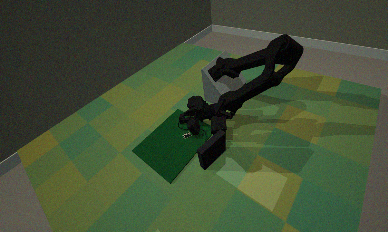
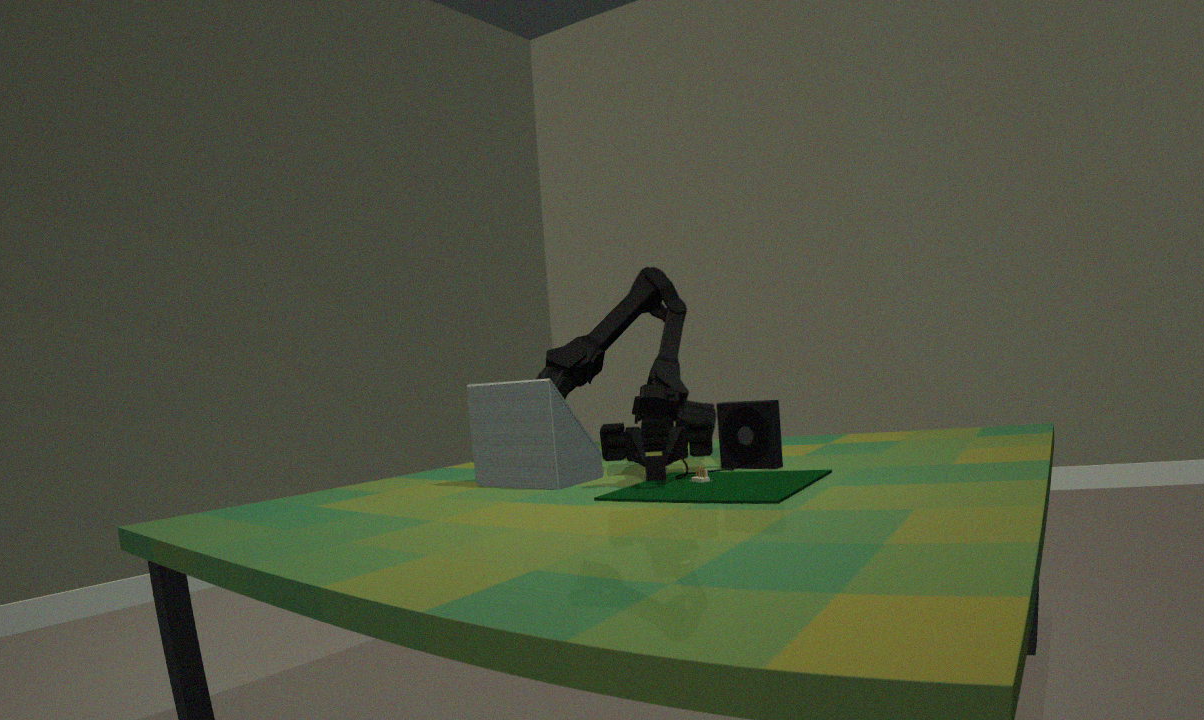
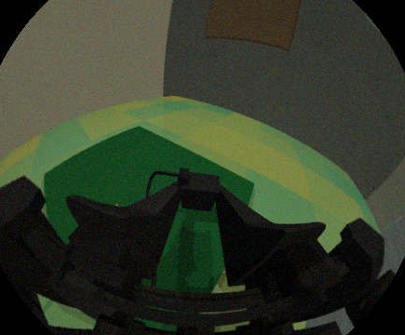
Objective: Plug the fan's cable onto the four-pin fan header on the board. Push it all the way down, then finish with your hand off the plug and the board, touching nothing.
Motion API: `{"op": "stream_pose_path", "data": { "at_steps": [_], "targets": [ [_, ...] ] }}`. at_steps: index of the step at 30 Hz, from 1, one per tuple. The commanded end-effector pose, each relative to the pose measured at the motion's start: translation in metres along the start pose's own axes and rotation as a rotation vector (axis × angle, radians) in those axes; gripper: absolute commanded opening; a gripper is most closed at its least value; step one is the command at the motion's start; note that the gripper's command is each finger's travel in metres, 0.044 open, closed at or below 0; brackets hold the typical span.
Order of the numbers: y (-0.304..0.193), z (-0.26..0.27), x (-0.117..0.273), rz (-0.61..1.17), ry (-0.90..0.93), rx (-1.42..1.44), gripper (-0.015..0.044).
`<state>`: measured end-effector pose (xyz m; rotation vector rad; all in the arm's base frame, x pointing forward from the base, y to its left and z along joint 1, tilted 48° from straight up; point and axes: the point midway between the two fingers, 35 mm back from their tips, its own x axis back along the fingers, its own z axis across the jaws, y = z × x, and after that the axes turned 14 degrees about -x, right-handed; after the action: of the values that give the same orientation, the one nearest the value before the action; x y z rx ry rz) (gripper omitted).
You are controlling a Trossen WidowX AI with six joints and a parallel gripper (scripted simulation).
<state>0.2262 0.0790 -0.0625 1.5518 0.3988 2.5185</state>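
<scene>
The claw pinches the black plug, and the little pin header is apart from it, lower in the top picture and right in the outside one.

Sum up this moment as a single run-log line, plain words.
gripper: shut on plug | position: over board | header: unplugged | fan: upright

Dim room, patchwork green-yellow table, pale skirting
</scene>
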Motion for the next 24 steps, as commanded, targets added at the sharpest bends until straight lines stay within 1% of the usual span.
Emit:
{"op": "stream_pose_path", "data": {
  "at_steps": [1, 11, 24],
  "targets": [
    [-0.0025, -0.0003, -0.002, -0.007, 0.001, -0.001, 0.0],
    [-0.0106, -0.0021, -0.0051, -0.007, 0.001, -0.001, 0.0],
    [-0.0087, -0.002, -0.0035, 0.0, 0.0, 0.0, 0.0]
  ]
}}
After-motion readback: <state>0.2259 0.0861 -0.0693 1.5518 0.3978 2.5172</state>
